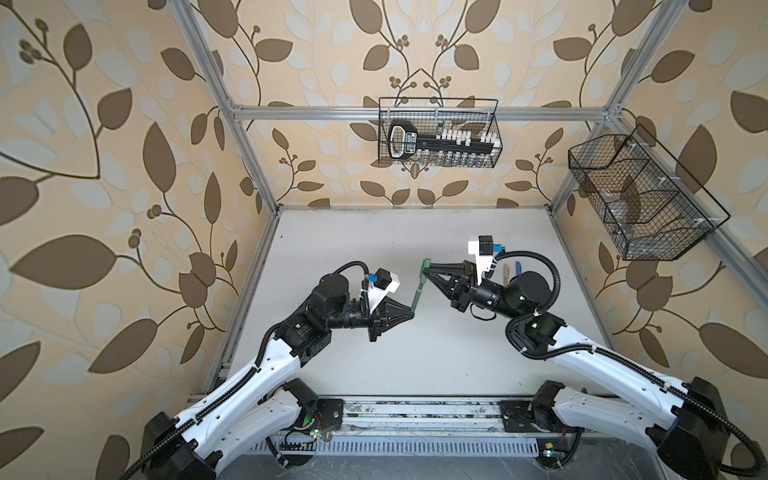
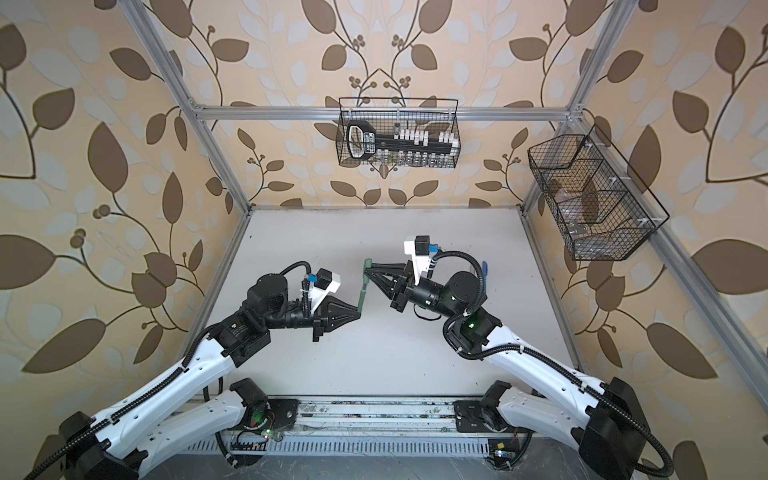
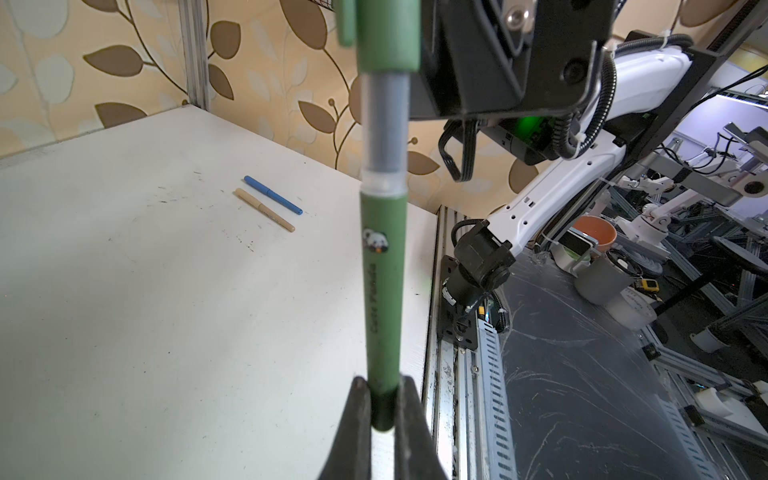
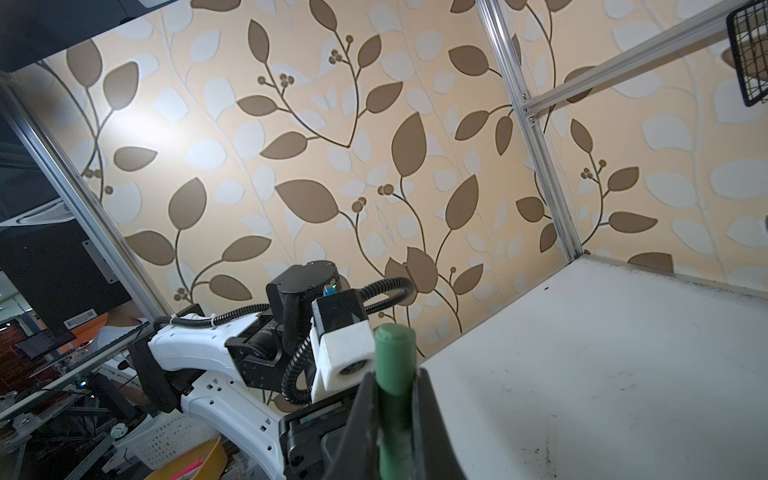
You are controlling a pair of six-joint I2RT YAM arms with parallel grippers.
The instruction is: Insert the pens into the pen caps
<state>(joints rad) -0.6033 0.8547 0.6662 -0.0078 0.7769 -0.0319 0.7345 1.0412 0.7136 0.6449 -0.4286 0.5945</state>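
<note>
Pressing the green pen (image 3: 382, 291) into the green cap (image 4: 395, 353) is the step in hand, and it is looking only half done. The left gripper (image 3: 383, 401) is clamping the rear end of the barrel, and the right gripper (image 4: 395, 388) is pinching the cap between its closed jaws. Together they are holding the pair in the air above the middle of the desk (image 1: 374, 353).

In the left wrist view a grey neck (image 3: 384, 133) is showing between the rim of the cap and the green barrel, so the cap is probably not sitting home yet. The next move is likely asking for a straight push along the axis of the pen, with both grippers in one line, until the grey part is going fully inside.

Counting the things, three pens are showing: one green pen, one blue pen (image 3: 272, 194) and one tan pen (image 3: 264, 210). The blue and the tan are lying side by side toward the right edge of the desk, each seeming to wear its cap already. No loose cap is showing on the desk.
</note>
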